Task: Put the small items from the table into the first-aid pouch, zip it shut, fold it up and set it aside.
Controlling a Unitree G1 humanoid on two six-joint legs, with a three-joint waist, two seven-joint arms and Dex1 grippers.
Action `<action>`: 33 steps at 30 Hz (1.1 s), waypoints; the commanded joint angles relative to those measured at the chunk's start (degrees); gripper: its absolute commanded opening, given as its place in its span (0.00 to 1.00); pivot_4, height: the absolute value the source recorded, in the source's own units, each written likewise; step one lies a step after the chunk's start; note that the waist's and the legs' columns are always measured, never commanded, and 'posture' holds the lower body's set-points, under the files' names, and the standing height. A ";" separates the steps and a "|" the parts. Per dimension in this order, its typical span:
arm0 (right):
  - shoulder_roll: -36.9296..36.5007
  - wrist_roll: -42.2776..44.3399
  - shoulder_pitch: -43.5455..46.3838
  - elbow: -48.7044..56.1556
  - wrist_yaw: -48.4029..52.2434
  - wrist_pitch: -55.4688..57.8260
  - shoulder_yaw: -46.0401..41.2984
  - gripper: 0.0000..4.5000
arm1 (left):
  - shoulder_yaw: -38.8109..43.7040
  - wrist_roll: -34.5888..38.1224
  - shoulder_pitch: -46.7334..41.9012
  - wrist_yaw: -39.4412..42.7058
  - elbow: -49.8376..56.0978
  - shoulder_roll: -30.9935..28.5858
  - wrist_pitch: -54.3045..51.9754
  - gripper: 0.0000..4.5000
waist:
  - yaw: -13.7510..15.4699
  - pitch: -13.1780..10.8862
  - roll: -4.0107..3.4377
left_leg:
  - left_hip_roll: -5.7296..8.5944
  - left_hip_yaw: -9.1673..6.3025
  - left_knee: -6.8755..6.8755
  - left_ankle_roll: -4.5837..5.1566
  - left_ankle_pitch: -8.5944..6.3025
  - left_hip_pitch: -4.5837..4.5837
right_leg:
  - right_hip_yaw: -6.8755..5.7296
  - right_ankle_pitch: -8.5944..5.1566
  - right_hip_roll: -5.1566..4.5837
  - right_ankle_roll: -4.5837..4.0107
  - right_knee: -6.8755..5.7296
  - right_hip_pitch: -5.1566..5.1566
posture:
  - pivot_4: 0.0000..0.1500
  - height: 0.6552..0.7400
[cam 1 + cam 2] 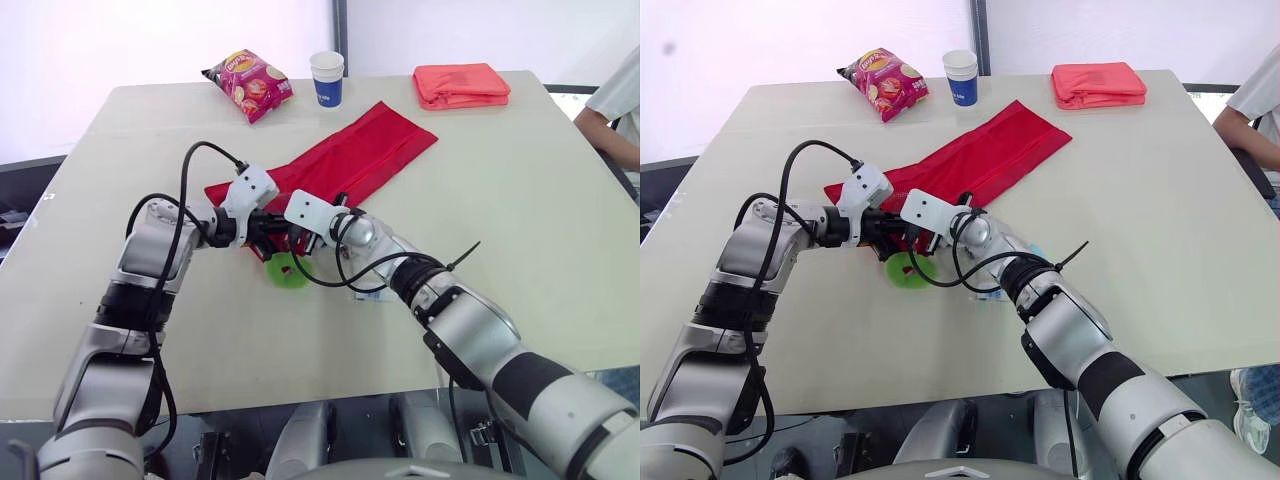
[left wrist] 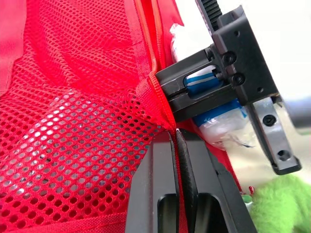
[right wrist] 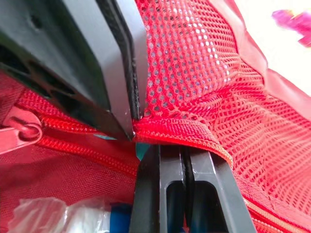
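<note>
**newbie_q:** What does the first-aid pouch (image 1: 365, 150) look like, and where is it?

**rig_watcher:** Bright red and flat, with a mesh panel and a red zipper along one edge. It's mid-frame on the pale worktop (image 1: 520, 230). The long axis runs diagonally, with the near end at centre and the far end pointing to the upper right.

**newbie_q:** And the pincers?

**rig_watcher:** Both are at the pouch's lower-left end. The left pincer (image 2: 174, 138) is squeezed tight on the zipper edge. The right pincer (image 3: 184, 154) is pinched closed under the mesh rim just beside it, tips pretty much touching. A fuzzy green item (image 1: 288, 272) lies on the worktop right below them. A blue-and-white wrapped item (image 2: 218, 121) sits close by the right pincer.
</note>
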State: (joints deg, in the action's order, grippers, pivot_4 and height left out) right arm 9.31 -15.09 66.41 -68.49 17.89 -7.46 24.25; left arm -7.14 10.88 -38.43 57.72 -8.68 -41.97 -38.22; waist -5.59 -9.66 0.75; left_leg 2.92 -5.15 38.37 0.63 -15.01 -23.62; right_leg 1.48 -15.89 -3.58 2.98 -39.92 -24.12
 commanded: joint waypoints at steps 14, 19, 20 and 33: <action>-20.15 33.66 -22.57 77.09 35.70 41.11 -16.48 0.82 | -0.95 -8.35 3.84 3.66 -10.98 -7.20 24.26 0.00 | 0.50 0.00 0.00 | -0.02 -0.08 0.03 0.01 -0.01 -0.18 | -0.06 0.00 -0.09 0.00 0.04 -0.10 | 1.00 1.00; -33.67 38.52 -29.83 93.65 34.07 50.07 -23.90 0.96 | 0.36 -11.08 1.82 3.52 -25.41 -11.93 41.57 0.00 | 0.89 -0.01 -0.01 | -0.02 0.00 0.00 0.03 -0.02 -0.09 | -0.05 0.00 -0.29 0.00 -0.02 -0.10 | 1.00 1.00; -35.93 38.79 -31.07 95.53 33.70 50.89 -25.24 0.96 | 0.44 -11.76 1.19 3.29 -28.39 -12.49 45.11 0.00 | 1.25 -0.01 0.00 | -0.05 -0.02 -0.01 0.03 -0.02 -0.10 | -0.07 0.00 -0.25 0.00 -0.02 -0.10 | 1.00 1.00; -45.62 50.15 -36.45 107.21 27.30 58.85 -32.75 1.00 | 9.56 -2.19 -1.03 10.62 -32.00 -12.78 34.45 0.60 | 2.23 -0.03 0.04 | 0.01 0.05 0.13 0.28 -0.16 -0.19 | -0.10 0.00 -0.12 0.01 0.02 -0.04 | 1.00 1.00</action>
State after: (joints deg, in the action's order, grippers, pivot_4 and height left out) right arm -36.39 33.48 29.65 36.06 46.60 51.38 -7.72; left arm 0.08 7.08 -39.76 67.81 -43.64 -53.07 -2.47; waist -3.36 -9.69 0.79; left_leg 2.93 -5.10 38.50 0.89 -15.15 -23.81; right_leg 1.38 -15.89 -3.70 2.98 -39.89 -24.16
